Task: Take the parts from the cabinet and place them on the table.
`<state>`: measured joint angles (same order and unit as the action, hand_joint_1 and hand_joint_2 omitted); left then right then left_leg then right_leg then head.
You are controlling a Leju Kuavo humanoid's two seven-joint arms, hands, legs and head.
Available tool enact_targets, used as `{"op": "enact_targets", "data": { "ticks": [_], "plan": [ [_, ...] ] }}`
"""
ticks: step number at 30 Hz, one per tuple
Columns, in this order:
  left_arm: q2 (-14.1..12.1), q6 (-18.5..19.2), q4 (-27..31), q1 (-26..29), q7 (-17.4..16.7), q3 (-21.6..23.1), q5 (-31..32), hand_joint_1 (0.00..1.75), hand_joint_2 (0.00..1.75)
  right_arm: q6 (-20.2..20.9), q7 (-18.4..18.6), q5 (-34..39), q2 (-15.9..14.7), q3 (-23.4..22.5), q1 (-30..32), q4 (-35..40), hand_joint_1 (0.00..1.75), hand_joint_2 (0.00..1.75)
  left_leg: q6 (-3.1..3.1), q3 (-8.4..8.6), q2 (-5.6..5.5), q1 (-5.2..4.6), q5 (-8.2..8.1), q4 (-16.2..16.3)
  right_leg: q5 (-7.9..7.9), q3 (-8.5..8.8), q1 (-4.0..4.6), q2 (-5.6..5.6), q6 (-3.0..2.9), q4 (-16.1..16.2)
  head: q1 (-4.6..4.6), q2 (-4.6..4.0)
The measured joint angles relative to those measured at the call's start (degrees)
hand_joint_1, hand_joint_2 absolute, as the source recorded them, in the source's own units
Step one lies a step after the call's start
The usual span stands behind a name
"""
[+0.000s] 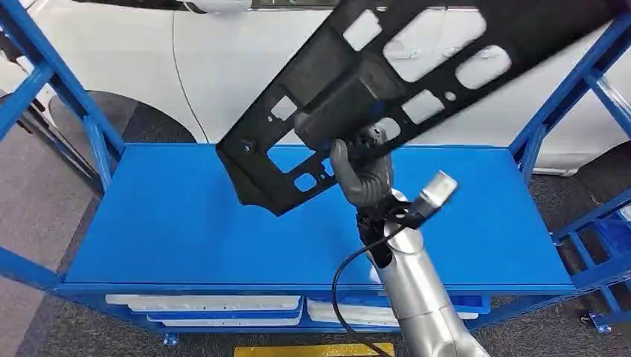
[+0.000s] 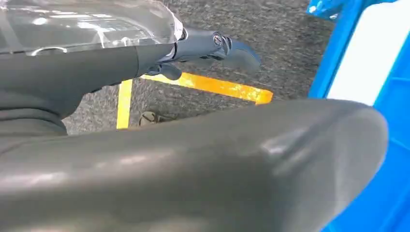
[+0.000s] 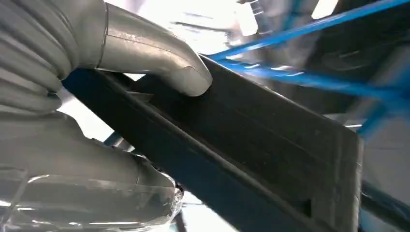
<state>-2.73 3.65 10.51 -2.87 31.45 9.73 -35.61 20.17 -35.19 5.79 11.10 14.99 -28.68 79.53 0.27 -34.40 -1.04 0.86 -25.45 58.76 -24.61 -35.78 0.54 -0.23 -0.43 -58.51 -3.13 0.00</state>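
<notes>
Overhead, the right hand (image 1: 362, 169) fingers pinch the black panel (image 1: 417, 67) above the blue table (image 1: 171, 223); left hand (image 2: 159, 159) fingers unclear.

My left hand (image 2: 193, 159) takes up most of what I see here: a thick grey thumb across the lower part, and darker fingers (image 2: 212, 48) reaching out past a clear cover, apart, with nothing between them. Beyond them I see grey speckled carpet (image 2: 280, 43) with yellow tape lines (image 2: 212, 86) crossing it, and a blue frame (image 2: 338, 53) beside a white panel (image 2: 372, 53).
</notes>
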Motion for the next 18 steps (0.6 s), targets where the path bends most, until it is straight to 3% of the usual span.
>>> {"op": "enact_targets", "data": {
  "ticks": [3,4,5,8,9,10,11,13,14,15,18],
  "plan": [
    [0.0,0.7,0.0,0.0,0.1,-0.7,-0.4,0.00,0.00,3.4,-1.4,3.5,-0.9,0.0,3.4,5.5,1.75,1.75,-1.00,0.60,0.30,0.02,-0.11,-0.6,0.01,0.40,-0.01,0.18,-0.49,0.5,0.00,0.00],
    [0.0,1.0,0.0,0.1,0.2,-0.9,-0.6,0.00,0.00,5.4,-2.1,5.2,-1.0,0.4,4.9,7.4,1.75,1.75,-1.12,0.55,0.41,0.20,-0.65,-0.1,0.36,1.00,-0.59,-0.03,-0.59,1.3,0.00,0.00],
    [0.0,1.2,0.0,0.2,0.5,-1.0,-0.7,0.00,0.00,7.2,-2.5,7.0,-1.0,1.0,6.0,9.2,1.75,1.75,-1.31,-0.06,0.57,0.08,-2.04,1.7,0.36,1.30,-0.58,-0.01,-0.91,1.6,-0.02,0.00],
    [-0.1,1.0,0.0,0.3,1.2,-1.5,-0.9,0.00,0.00,10.1,-2.7,9.7,-1.3,4.2,10.4,12.8,1.75,1.75,-1.80,-5.71,0.60,0.19,-8.34,14.5,0.07,1.62,-0.40,-0.12,-1.39,1.6,0.00,0.00],
    [-0.1,0.8,0.0,0.5,1.3,-1.7,-0.9,0.00,0.00,10.6,-2.7,9.7,-1.4,5.1,11.7,13.5,1.75,1.75,-1.91,-6.67,0.60,0.21,-8.62,16.5,0.02,1.62,-0.38,-0.11,-1.45,1.5,0.00,0.00],
    [-0.1,0.6,0.0,0.6,1.3,-1.9,-0.8,0.00,0.00,11.3,-2.8,9.4,-1.7,6.7,12.8,14.4,1.75,1.75,-1.98,-6.46,0.61,0.23,-7.61,15.9,-0.05,1.63,-0.37,0.01,-1.45,1.4,0.00,0.00],
    [-0.1,0.5,0.0,0.6,1.3,-2.0,-0.6,0.00,0.00,11.3,-2.8,9.0,-1.9,8.2,13.6,15.1,1.75,1.75,-1.97,-5.07,0.62,0.24,-5.67,13.0,-0.11,1.65,-0.37,0.16,-1.42,1.3,-0.02,0.00],
    [-0.3,0.3,0.0,0.4,1.2,-2.1,-0.4,0.00,0.00,10.8,-2.7,8.2,-2.1,11.0,14.1,16.8,1.75,1.75,-1.66,0.28,0.73,0.24,-0.60,2.3,-0.49,1.79,-0.37,0.28,-1.08,0.9,0.00,0.00],
    [-0.4,0.2,0.0,0.3,1.0,-2.1,-0.2,0.00,0.00,10.0,-2.6,7.9,-2.2,12.2,14.2,17.6,1.75,1.75,-1.41,1.59,0.75,0.09,-0.91,-0.2,-0.62,1.68,-0.05,0.28,-0.83,0.5,0.00,0.00],
    [-0.5,0.2,0.0,0.1,0.8,-2.1,0.0,0.00,0.00,8.9,-2.6,7.2,-2.4,13.3,14.2,18.6,1.75,1.75,-0.93,1.55,0.58,-0.11,-0.63,-0.4,-0.69,1.49,0.13,0.29,-0.62,0.2,0.00,0.00],
    [-0.5,0.0,0.0,0.2,0.0,-2.1,0.6,0.00,0.00,7.5,-2.6,6.1,-2.9,15.3,14.3,20.8,1.75,1.75,-0.30,1.37,0.51,-0.14,-0.25,-0.2,-0.23,1.49,0.00,0.25,0.10,0.2,0.00,0.00]
  ]
}}
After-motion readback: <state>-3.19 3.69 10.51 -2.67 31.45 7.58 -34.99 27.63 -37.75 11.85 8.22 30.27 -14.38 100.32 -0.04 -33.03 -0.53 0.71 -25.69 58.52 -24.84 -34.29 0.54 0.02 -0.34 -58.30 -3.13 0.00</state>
